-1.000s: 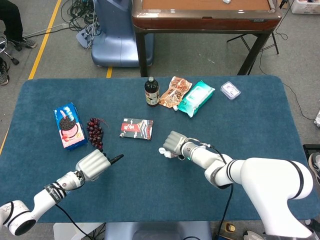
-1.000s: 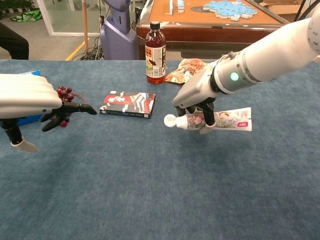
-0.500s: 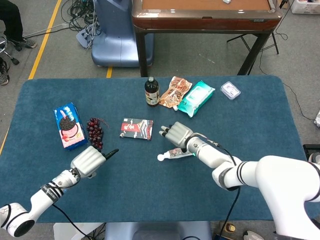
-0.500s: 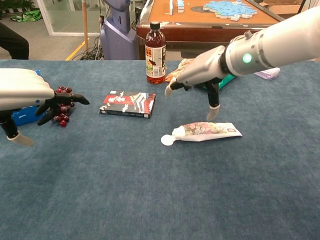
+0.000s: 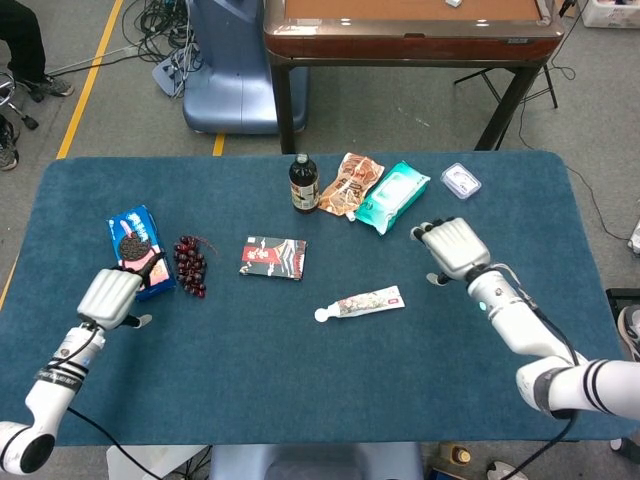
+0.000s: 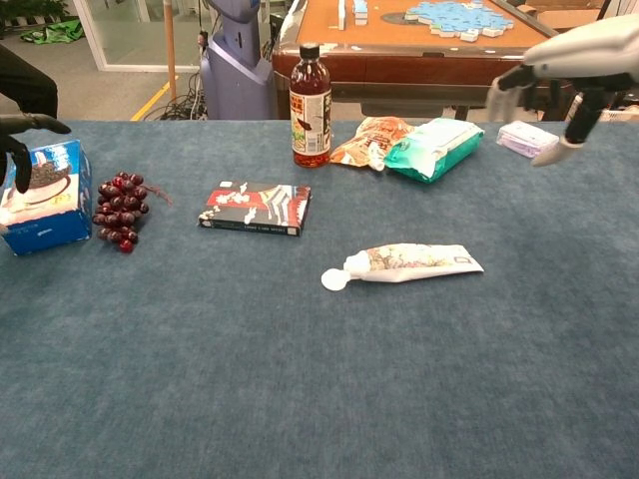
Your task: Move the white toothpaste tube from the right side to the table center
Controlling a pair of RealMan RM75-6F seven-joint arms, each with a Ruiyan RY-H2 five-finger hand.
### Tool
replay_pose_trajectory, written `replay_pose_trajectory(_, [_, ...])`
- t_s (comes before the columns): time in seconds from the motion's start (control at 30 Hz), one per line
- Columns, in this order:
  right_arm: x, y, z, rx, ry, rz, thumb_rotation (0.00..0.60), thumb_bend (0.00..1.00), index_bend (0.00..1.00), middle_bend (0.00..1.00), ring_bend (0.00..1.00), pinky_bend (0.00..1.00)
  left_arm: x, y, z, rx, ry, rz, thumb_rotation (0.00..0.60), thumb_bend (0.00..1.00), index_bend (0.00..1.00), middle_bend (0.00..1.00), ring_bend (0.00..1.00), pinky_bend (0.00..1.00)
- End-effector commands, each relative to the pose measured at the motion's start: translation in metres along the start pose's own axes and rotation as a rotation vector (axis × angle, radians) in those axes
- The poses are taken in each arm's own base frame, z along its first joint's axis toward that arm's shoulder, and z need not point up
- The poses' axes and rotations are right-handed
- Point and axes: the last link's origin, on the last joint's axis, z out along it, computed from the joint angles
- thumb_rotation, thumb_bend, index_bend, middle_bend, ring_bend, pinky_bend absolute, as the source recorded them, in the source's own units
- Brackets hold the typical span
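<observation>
Blue worktop [image 5: 300, 380] carrying all items. Right hand [image 5: 452, 248], fingers spread and empty, hangs well to the right of the white toothpaste tube [image 5: 362, 302]; left hand [image 5: 110, 296], empty with fingers loosely apart, sits far left of the tube beside the cookie box [image 5: 137, 251]. The tube lies flat near the worktop centre, cap leftward, just right of the dark packet [image 5: 273, 256]. Risk: a low return sweep of either hand could nudge the free-lying tube off centre.
</observation>
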Motion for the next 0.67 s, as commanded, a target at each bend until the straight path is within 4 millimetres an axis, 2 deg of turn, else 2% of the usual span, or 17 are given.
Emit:
replay_pose_trajectory(0.03, [-0.018,0.039,-0.041,-0.088,0.056,0.119,0.6,0.33,0.49,0.45,0.4,0.4,-0.006,-0.019,-0.011,0.078,0.085,-0.098,0.6,0.11,0.09,0.43,0.43,0.33])
replay_pose_trajectory(0.1, [-0.027,0.051,-0.055,-0.118,0.073,0.153,0.6,0.36,0.54,0.48,0.43,0.41,-0.008,-0.025,-0.017,0.098,0.112,-0.111,0.6,0.11,0.1,0.43,0.43,0.33])
replay_pose_trajectory(0.23, [-0.047,0.071,-0.091,-0.184,0.099,0.184,0.6,0.36,0.55,0.49,0.43,0.41,-0.01,-0.031,-0.035,0.13,0.179,-0.149,0.6,0.11,0.12,0.43,0.42,0.33])
replay_pose_trajectory(0.33, [-0.057,0.078,-0.116,-0.225,0.132,0.226,0.6,0.36,0.55,0.49,0.43,0.41,-0.013,-0.033,-0.049,0.142,0.212,-0.158,0.6,0.11,0.12,0.43,0.42,0.32])
replay_pose_trajectory(0.47, [-0.069,0.084,-0.145,-0.267,0.168,0.241,0.6,0.36,0.55,0.49,0.43,0.41,-0.013,-0.034,-0.066,0.157,0.235,-0.138,0.6,0.11,0.12,0.42,0.42,0.31])
replay_pose_trajectory(0.67, [-0.086,0.08,-0.177,-0.309,0.174,0.274,0.6,0.36,0.55,0.49,0.43,0.41,-0.012,-0.03,-0.085,0.18,0.232,-0.134,0.6,0.11,0.12,0.42,0.42,0.3])
